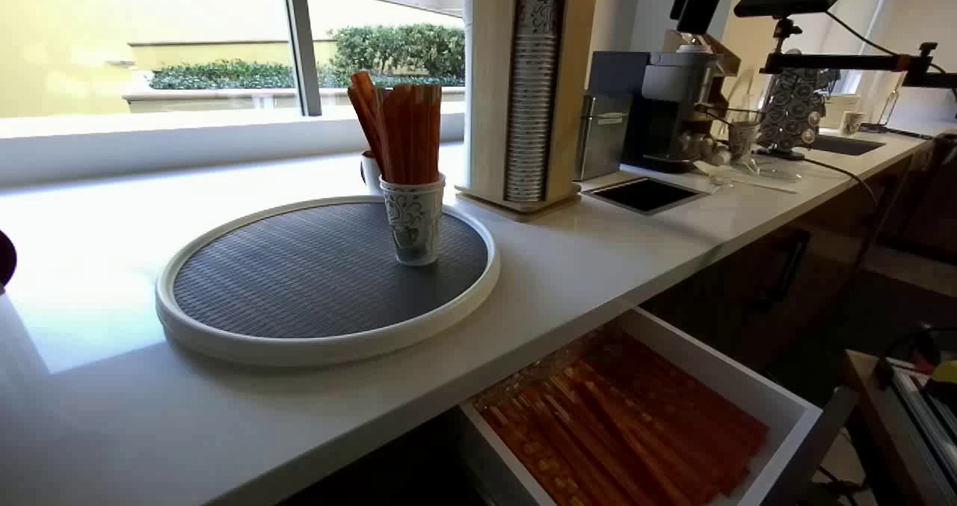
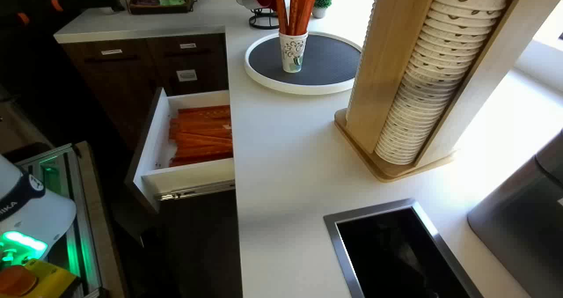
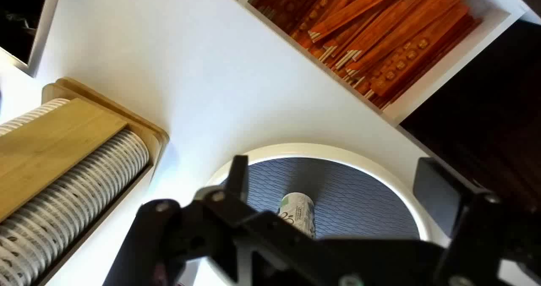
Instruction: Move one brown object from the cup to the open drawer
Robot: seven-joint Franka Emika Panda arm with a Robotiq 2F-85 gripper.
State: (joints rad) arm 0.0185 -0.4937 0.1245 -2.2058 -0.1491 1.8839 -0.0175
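Several long, flat reddish-brown sticks (image 1: pixel 407 132) stand upright in the pale patterned cup (image 1: pixel 415 222). The sticks (image 2: pixel 295 9) and cup (image 2: pixel 292 53) show in both exterior views, on the round grey tray (image 1: pixel 329 349). In the wrist view the cup (image 3: pixel 299 210) shows only its lower part; its top and sticks are hidden behind my gripper. The drawer (image 1: pixel 729 379) is open and holds many alike sticks; it also shows in the wrist view (image 3: pixel 448 72). My gripper (image 3: pixel 336 184) is open and empty, its fingers wide apart, high up and away from the tray. It shows at the top of the first exterior view and is out of the second.
A wooden dispenser of stacked paper cups (image 2: pixel 387 69) stands beside the tray. A metal-framed opening (image 2: pixel 338 245) is set in the counter. A coffee machine (image 1: pixel 677 110) stands farther along. A white mug (image 1: pixel 368 173) is behind the cup. A robot part (image 2: pixel 39 218) shows at the left.
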